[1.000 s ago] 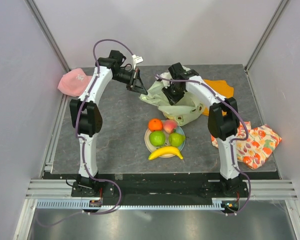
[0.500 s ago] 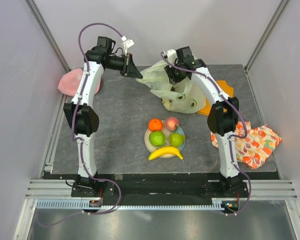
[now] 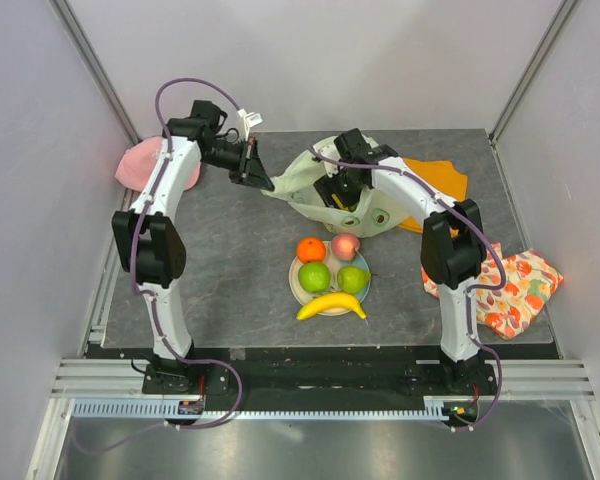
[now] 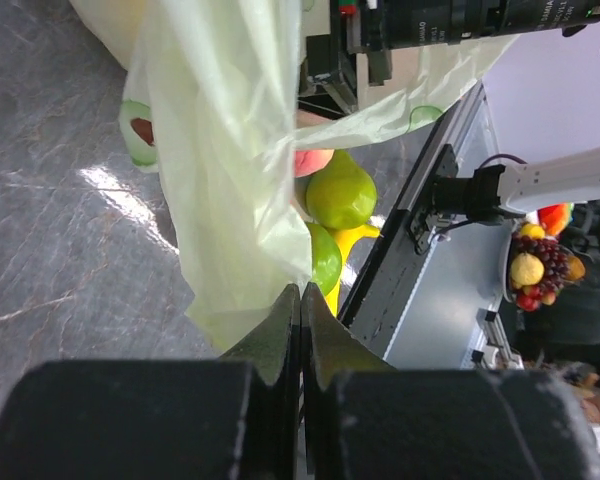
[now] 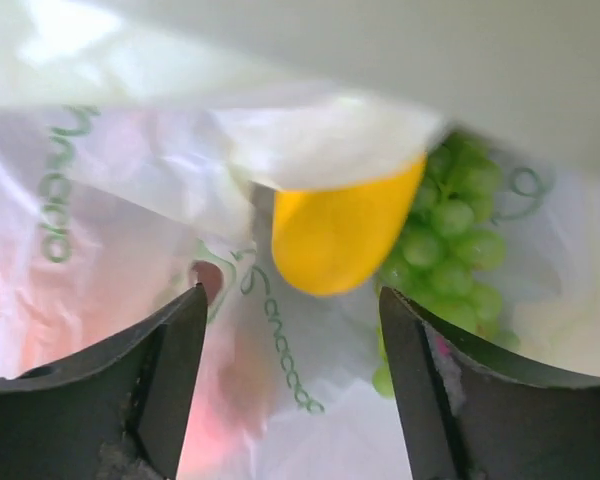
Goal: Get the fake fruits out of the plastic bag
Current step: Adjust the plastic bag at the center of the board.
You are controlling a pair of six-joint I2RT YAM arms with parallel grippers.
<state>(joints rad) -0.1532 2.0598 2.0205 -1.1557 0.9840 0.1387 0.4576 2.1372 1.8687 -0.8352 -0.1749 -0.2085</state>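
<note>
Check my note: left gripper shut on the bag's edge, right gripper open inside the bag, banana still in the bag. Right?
One slip: the banana lies on the plate, not in the plastic bag, as the top external view shows. The left gripper is shut on the bag's edge; the right gripper is open inside it.

The left arm (image 3: 158, 235) stands tall, bends over at the top and reaches in toward the middle. The left gripper (image 3: 256, 177) has its two fingers (image 4: 278, 335) pressed tight together, pinching a fold of the plastic bag (image 3: 298, 175). The right arm (image 3: 450, 250) leans in from the other side with its wrist tipped down, and the right gripper (image 3: 337, 196) has its fingers (image 5: 170, 375) spread wide apart
</note>
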